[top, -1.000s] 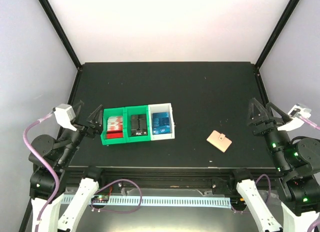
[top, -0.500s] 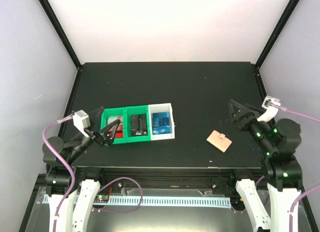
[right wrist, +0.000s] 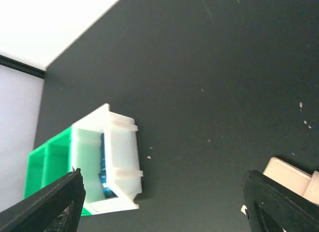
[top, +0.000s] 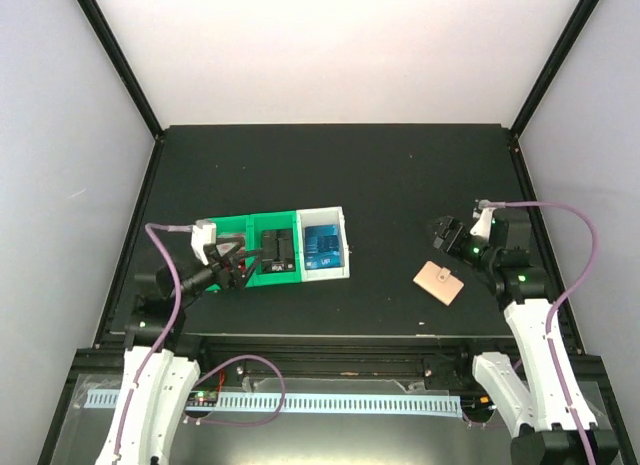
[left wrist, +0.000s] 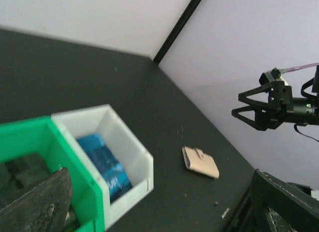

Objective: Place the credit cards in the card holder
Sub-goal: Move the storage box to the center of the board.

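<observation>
a white bin (left wrist: 133, 148) sits on the dark tabletop (left wrist: 75, 72) with blue cards (left wrist: 102, 158) inside it. a green bin (left wrist: 76, 164) touches its left wall and holds something dark. the tan card holder (left wrist: 200, 162) lies flat, well apart to the right. the right claw (left wrist: 236, 105) hangs at the far right, jaws spread. the left claw (left wrist: 160, 192) has its fingers (left wrist: 35, 207) at the bottom corners, wide apart.

A: Surface?
B: Black table (top: 400, 175). Green bins (top: 275, 278) and white bin (top: 325, 275) sit in a row, touching, left of centre.
A: Else?
B: Tan card holder (top: 440, 282) lies flat at right, well apart, seemingly closed.
</observation>
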Robot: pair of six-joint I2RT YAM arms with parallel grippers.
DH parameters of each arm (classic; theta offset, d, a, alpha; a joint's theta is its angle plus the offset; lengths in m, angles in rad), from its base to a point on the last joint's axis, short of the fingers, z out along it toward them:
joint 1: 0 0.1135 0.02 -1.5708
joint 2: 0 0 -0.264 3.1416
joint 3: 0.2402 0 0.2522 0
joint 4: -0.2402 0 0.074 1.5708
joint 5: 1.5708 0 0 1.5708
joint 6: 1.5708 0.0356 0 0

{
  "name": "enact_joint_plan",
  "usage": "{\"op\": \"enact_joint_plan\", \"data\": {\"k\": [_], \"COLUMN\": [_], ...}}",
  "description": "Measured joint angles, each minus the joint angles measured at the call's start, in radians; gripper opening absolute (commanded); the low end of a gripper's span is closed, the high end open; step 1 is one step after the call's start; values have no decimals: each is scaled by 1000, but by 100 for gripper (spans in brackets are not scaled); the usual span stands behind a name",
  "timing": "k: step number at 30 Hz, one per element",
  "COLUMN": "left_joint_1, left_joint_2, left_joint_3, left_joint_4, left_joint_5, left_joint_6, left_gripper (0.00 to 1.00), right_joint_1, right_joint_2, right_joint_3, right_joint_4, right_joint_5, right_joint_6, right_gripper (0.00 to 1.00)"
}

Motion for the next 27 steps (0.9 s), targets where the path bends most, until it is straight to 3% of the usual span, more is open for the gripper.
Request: {"op": "enact_joint_plan", "data": {"k": [4,13,19,22,27], "left_joint_1": [-94,-587,-803,-855,-874], "left_joint_2": [130,432,620,703,813], "left_joint_3": [-9,58,144,172,183], "left_joint_4": [3,-33,-71,-82,-87], "left_joint_5": [-30,-405,-607,-673,-718], "left_joint_6": [-29,-65,-76,-83,-91], "left_gripper": [99,94,85,77,52], "right_joint_1": [36,172,205,224,270], "right_joint_2": [78,137,132,132,140], "right_joint_3": [-13,-23,-44,-49,-53], "right_joint_4": [8,6,-21,-39,-62], "right_joint_5": [45,202,276,310,361], "right_joint_6": [1,7,13,19,28], "right_gripper": [85,84,83,83,82]}}
